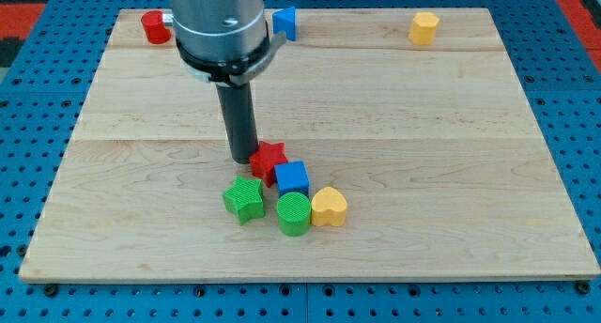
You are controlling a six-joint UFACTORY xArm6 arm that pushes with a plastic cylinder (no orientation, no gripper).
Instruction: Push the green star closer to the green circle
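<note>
The green star point(244, 199) lies near the view's bottom middle of the wooden board. The green circle point(293, 214) stands just to its right, a small gap apart. My tip point(243, 157) rests on the board just above the green star and touches the left side of the red star point(269, 160). The rod rises straight up to the arm's grey body at the view's top.
A blue cube point(292, 178) sits right of the red star, above the green circle. A yellow heart point(329, 207) touches the green circle's right side. At the view's top edge stand a red cylinder point(155, 27), a blue block point(285, 23) and a yellow hexagon point(424, 28).
</note>
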